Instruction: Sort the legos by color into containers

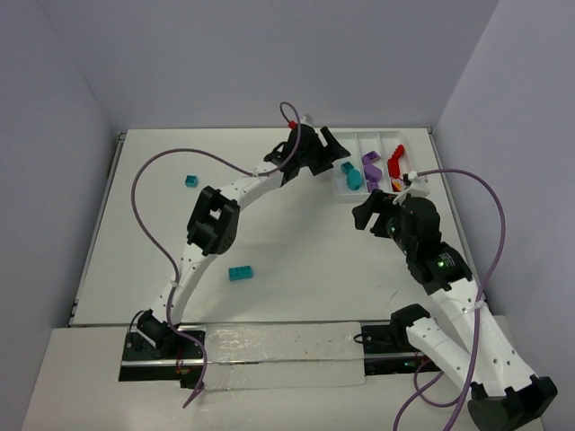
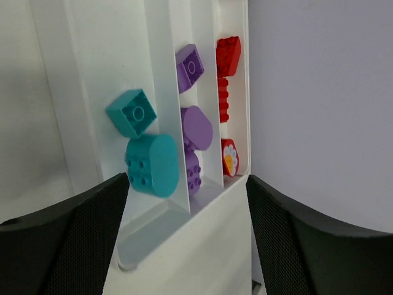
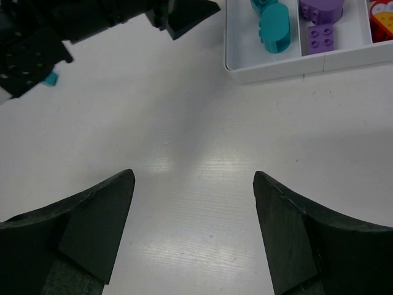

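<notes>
The white tray point(image 1: 382, 135) has three containers side by side. Its left one holds two teal legos point(image 2: 152, 165), its middle one purple legos point(image 2: 196, 128), and its right one red legos point(image 2: 228, 55), one with a white-yellow top point(image 2: 229, 157). My left gripper point(image 2: 186, 182) hovers open at the tray's end wall, holding nothing. Two teal legos lie loose on the table, one at the left point(image 1: 190, 180) and one nearer the front point(image 1: 240, 273). My right gripper point(image 3: 193, 178) stands open over bare table just in front of the tray, with nothing between its fingers.
In the right wrist view the left gripper point(image 3: 184, 15) fills the upper left, beside the tray point(image 3: 295, 67). Purple cables loop over both arms. Grey walls close in the table at the back and on both sides.
</notes>
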`<state>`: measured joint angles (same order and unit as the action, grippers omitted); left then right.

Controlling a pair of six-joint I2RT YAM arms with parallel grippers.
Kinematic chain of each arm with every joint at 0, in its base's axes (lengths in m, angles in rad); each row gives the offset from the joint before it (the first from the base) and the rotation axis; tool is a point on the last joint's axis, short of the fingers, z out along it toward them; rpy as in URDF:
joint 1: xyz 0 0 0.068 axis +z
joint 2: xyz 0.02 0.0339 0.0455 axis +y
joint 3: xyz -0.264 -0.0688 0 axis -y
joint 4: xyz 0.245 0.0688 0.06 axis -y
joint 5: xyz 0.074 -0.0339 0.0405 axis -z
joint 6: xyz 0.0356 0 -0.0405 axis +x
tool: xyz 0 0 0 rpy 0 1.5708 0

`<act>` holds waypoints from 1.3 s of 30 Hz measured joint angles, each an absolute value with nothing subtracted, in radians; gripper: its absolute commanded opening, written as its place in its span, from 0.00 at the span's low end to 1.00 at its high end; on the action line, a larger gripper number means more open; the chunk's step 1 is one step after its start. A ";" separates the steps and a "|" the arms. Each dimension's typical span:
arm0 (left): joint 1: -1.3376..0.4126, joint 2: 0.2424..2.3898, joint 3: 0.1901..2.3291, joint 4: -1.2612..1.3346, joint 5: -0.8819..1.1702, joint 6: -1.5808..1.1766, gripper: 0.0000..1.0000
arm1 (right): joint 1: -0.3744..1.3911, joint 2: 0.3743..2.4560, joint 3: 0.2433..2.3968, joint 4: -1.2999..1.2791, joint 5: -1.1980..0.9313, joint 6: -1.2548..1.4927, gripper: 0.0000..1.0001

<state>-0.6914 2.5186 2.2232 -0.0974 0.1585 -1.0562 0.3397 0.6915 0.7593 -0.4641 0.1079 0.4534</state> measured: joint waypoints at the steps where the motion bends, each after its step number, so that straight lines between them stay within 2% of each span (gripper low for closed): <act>1: -0.691 2.471 2.195 -0.110 0.154 -1.039 0.84 | 0.340 0.693 0.759 -0.465 0.107 0.452 0.85; 4: -0.689 2.311 2.094 -0.123 0.130 -0.981 0.83 | 0.341 0.700 0.759 -0.468 0.093 0.447 0.84; 7: -0.672 2.043 1.868 -0.173 0.089 -0.924 0.84 | 0.380 0.742 0.759 -0.462 0.042 0.429 0.84; 13: -0.505 1.537 1.466 -0.246 -0.015 -0.879 0.84 | 0.732 0.994 0.776 -0.402 0.013 0.354 0.82; 17: -0.416 1.330 1.293 -0.386 -0.157 -0.855 0.84 | 0.942 1.239 0.871 -0.374 -0.004 0.233 0.82; 23: -0.376 1.163 1.145 -0.553 -0.264 -0.832 0.84 | 1.043 1.528 1.101 -0.366 -0.004 0.019 0.82; 30: -0.341 1.055 1.117 -0.620 -0.300 -0.824 0.84 | 1.090 1.838 1.303 -0.375 -0.010 -0.148 0.82; 36: -0.333 1.055 1.117 -0.643 -0.305 -0.809 0.84 | 1.105 1.974 1.343 -0.389 -0.014 -0.222 0.81; 39: -0.330 1.055 1.117 -0.646 -0.305 -0.803 0.84 | 1.106 1.994 1.360 -0.387 -0.017 -0.238 0.77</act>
